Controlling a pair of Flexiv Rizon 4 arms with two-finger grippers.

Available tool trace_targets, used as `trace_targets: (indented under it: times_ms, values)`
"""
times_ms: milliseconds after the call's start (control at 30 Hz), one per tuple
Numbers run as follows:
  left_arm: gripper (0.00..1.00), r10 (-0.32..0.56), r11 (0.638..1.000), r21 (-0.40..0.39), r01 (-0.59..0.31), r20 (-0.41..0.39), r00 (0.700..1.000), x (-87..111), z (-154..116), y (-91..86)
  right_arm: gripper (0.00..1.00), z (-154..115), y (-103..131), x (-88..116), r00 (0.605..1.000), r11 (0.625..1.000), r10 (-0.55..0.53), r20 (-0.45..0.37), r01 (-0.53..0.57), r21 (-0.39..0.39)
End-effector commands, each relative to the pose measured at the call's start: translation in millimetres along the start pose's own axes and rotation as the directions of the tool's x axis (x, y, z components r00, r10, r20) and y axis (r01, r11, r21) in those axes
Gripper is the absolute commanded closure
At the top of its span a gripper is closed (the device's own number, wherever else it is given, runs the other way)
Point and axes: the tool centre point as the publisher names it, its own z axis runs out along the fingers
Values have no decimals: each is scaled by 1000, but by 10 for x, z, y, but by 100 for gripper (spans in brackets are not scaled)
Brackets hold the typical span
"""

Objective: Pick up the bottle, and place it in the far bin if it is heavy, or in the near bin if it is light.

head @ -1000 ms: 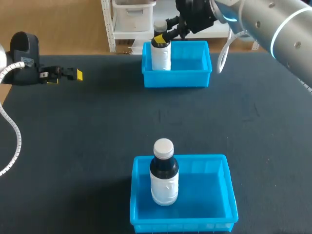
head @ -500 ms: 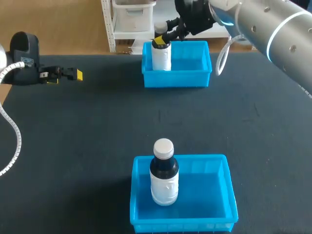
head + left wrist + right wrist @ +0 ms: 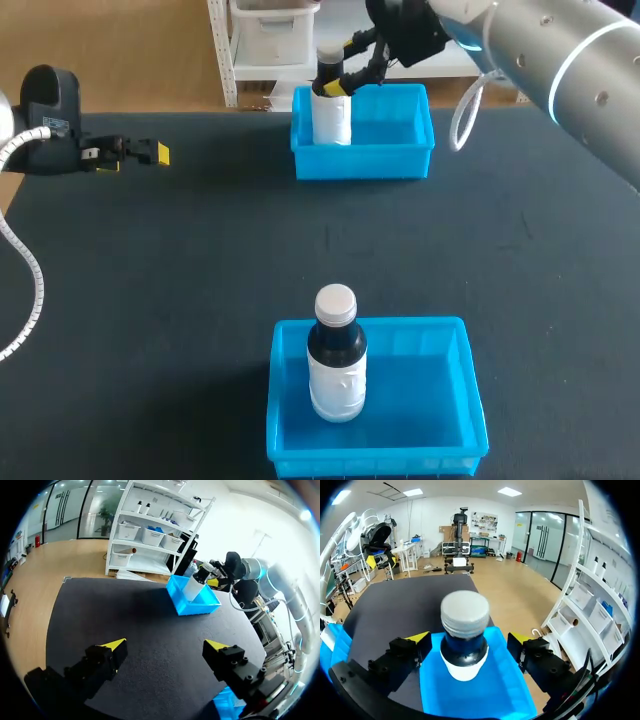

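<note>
1. Bottle, white body, dark neck, pale cap, stands upright inside the far bin, toward that bin's left end in the head view.
2. Right hand is over the far bin at the bottle's neck, with its fingers apart, one on each side.
3. Right wrist view: the bottle stands between the right hand's fingers with a gap on both sides. It is not clamped and the hand is spread.
4. Right arm comes in from beyond the far bin's right end.
5. Near bin, the same blue as the far bin, sits well apart from it on the robot's side, with bare dark desk between them.
6. Second bottle, same look, stands upright in the near bin, in line with the far bin's bottle.
7. Left hand is over the desk well to the left of the far bin, with its tips pointing toward the bin.
8. Left wrist view: the left hand's fingers are wide apart with bare desk showing between them. The far bin and its bottle are far ahead.
</note>
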Motion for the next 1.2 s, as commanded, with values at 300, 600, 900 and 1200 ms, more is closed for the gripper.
trace_targets:
  times_ms: [300, 600, 900, 1200]
  values:
    - [0, 0, 1000, 0, 0, 0, 1000, 0, 0, 0, 0, -803, -171, 382, 999, 942, 45, -30, -52, -333]
    - [0, 0, 1000, 0, 0, 0, 1000, 0, 0, 0, 0, -1390, -40, 530, 999, 968, 50, -18, -53, -246]
    - [0, 0, 1000, 0, 0, 0, 1000, 0, 0, 0, 0, -1702, 354, 639, 997, 978, 74, -23, -76, -192]
    - [0, 0, 1000, 0, 0, 0, 1000, 0, 0, 0, 0, -1841, 838, 698, 997, 983, 77, -29, -81, -166]
